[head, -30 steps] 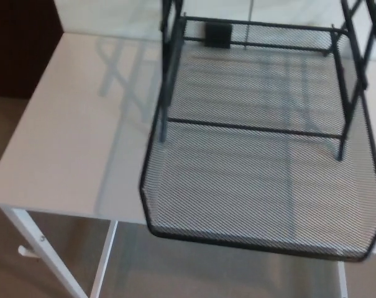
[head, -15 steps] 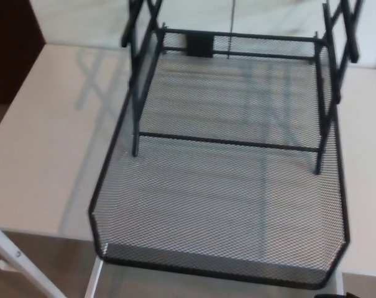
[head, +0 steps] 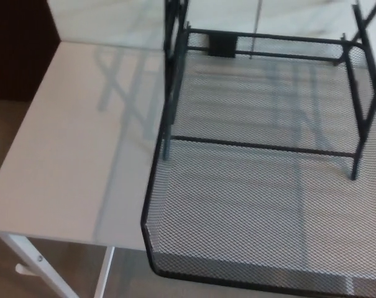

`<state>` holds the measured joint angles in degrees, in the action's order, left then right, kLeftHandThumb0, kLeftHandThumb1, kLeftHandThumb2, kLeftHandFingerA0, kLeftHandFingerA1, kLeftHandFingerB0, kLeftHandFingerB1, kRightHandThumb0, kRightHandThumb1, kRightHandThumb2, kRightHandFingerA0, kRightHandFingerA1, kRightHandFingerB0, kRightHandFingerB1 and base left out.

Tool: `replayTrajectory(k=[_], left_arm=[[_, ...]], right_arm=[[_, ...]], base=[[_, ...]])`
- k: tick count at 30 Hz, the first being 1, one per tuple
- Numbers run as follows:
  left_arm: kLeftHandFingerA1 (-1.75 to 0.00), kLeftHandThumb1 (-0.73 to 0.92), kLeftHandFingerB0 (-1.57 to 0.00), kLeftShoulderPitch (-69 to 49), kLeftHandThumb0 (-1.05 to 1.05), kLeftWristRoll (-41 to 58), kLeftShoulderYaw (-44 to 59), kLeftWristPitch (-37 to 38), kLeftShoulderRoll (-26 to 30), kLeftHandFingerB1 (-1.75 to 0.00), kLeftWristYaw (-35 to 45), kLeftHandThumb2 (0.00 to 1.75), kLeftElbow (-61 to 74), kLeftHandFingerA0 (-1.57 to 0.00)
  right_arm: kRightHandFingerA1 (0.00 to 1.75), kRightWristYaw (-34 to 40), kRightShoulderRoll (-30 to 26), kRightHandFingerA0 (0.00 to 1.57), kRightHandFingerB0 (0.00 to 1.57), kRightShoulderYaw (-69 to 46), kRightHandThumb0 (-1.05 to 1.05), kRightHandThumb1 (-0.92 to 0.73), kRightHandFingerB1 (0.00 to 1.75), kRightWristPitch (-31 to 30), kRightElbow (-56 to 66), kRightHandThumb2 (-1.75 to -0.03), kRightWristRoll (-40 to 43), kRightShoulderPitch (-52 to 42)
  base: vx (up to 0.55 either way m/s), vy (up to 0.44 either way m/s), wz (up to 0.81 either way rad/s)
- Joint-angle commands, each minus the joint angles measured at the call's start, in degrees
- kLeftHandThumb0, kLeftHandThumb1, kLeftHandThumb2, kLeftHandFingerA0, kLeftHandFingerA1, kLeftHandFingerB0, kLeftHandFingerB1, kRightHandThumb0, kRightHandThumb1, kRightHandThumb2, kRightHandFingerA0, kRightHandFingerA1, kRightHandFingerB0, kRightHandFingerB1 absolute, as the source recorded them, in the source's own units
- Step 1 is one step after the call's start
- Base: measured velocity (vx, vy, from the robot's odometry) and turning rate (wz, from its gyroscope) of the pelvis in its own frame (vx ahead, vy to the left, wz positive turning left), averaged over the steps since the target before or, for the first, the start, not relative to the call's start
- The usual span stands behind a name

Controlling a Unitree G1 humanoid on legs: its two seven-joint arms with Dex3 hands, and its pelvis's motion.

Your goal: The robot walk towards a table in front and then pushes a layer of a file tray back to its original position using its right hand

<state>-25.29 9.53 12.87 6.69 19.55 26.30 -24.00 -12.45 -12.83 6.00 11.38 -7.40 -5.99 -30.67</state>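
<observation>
Nearest the camera, the front lip of the pulled-out mesh layer (head: pixel 256 211) hangs past the near edge of the table (head: pixel 82 155), its rounded front-left corner over the floor (head: pixel 4 273). Below that edge, white table legs (head: pixel 32 261) angle down at lower left. The layer is black wire mesh with a low rim; it runs off the right side of the picture, so its right front corner is not seen. Farther back, a black crossbar (head: pixel 262 146) of the file tray frame (head: pixel 172 74) spans the layer, with uprights standing at left and right. Behind the crossbar the mesh continues to the rear rail, where a small black block (head: pixel 223 45) sits. The pale tabletop lies bare to the left of the tray. Neither robot hand shows in the head view, so their state cannot be told.
</observation>
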Motion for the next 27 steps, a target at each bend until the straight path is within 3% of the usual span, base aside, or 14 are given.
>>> replayTrajectory(k=[1,19,27], left_arm=[[-0.43,0.52,-0.46,0.3,-0.15,0.5,0.2,0.4,0.3,-0.38,0.8,0.55,-0.7,-0.67],[-0.45,0.57,-0.45,4.1,-0.11,1.1,0.6,-2.6,-0.4,-0.39,0.1,0.56,-1.6,-0.68],[-0.45,0.58,-0.45,4.1,-0.1,0.9,0.8,-3.9,-0.7,-0.4,-0.7,0.56,-0.6,-0.67]], right_arm=[[0.63,-0.3,-1.5,0.47,0.27,-1.1,-0.08,-0.41,0.54,-0.5,2.0,-0.86,0.3,-1.7],[0.64,-0.8,-1.9,0.47,0.26,-1.5,-0.09,-0.4,0.55,-2.1,1.0,-0.85,0.2,3.1],[0.64,-1.0,-1.7,0.47,0.26,-1.9,-0.08,-0.4,0.55,-2.3,5.5,-0.86,0.8,0.2]], base=[[0.0,0.0,0.0],[0.0,-0.017,0.01],[0.0,0.0,0.0]])
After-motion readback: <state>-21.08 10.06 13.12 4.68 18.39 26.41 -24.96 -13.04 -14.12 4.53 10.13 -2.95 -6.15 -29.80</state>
